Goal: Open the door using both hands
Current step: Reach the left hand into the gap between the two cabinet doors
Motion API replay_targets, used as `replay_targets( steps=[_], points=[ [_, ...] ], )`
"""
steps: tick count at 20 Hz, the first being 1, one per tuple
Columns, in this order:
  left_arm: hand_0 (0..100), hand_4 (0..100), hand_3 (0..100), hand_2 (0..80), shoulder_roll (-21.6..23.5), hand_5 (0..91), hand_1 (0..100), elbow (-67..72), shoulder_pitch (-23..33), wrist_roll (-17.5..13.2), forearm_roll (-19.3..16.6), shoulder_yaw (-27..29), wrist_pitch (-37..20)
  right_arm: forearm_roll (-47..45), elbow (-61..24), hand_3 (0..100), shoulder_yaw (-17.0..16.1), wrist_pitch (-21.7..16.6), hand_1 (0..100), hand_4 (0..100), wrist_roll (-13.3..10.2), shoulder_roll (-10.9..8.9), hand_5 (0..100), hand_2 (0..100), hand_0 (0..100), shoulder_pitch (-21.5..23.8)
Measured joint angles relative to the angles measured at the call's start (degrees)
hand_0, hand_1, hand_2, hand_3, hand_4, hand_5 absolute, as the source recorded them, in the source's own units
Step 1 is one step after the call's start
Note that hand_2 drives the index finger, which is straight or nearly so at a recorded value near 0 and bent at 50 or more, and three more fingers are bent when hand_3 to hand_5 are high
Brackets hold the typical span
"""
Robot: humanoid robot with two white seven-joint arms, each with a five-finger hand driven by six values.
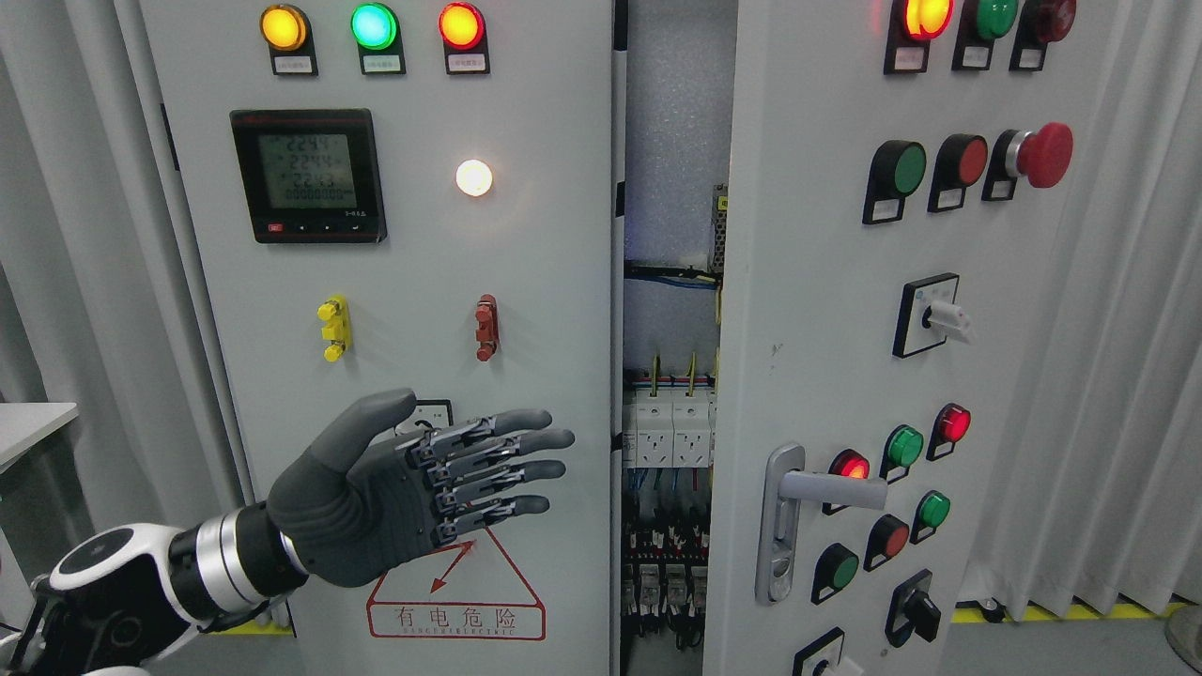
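Head view: cabinet [676, 141] ajar, breakers [667, 427] and wiring inside.

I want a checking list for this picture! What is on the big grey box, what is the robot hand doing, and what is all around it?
Surface: grey cabinet front, left panel with lamps, meter and warning sticker.
Job's things: right door ajar, gap showing inside; handle untouched.
Clutter: nothing seen.
Robot hands: left robot hand open, fingers straight, in front of the left panel; right one not in view.
Cables: blue wires and breakers inside the gap.
Surroundings: grey curtains both sides, a table corner at left.
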Motion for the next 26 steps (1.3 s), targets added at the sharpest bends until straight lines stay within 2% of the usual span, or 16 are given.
replay_targets(
  steps=[4, 8, 12, 16, 26],
  points=[
    [30, 4, 3, 2.7, -1.2, 0.0, 0, 3.3, -3.6, 0.0, 0.2, -1.9, -0.2, 0.0, 0.0, 0, 0.0, 0.0, 0, 0, 0.0, 0.00, 0, 0, 22, 0.0],
    [29, 4, 3, 2.6, -1.5, 0.0, 0, 6.6, -7.3, 0.0, 0.8, -5.0, -5.5, 0.0, 0.0, 0, 0.0, 0.0, 0, 0, 0.0, 0.00, 0, 0, 22, 0.0],
    [30, 4, 3, 2.7, -1.0, 0.0, 0, 9.7, -11.2, 1.0, 3.2, -9.0, -9.0, 0.0, 0.0, 0, 0.0, 0.0, 0, 0, 0.0, 0.00, 0, 0, 22, 0.0],
    [30, 4, 3, 2.7, -0.6, 0.0, 0, 12.1, -14.1, 2.3, 4.7, -13.0, -10.3, 0.0, 0.0, 0, 0.0, 0.0, 0, 0, 0.0, 0.00, 0, 0, 22, 0.0],
    [30, 4, 3, 2.7, -0.2, 0.0, 0, 17.6, -20.8, 2.6, 9.5, -20.7, -11.8, 0.0, 0.0, 0, 0.0, 0.0, 0, 0, 0.0, 0.00, 0, 0, 22, 0.0]
  ],
)
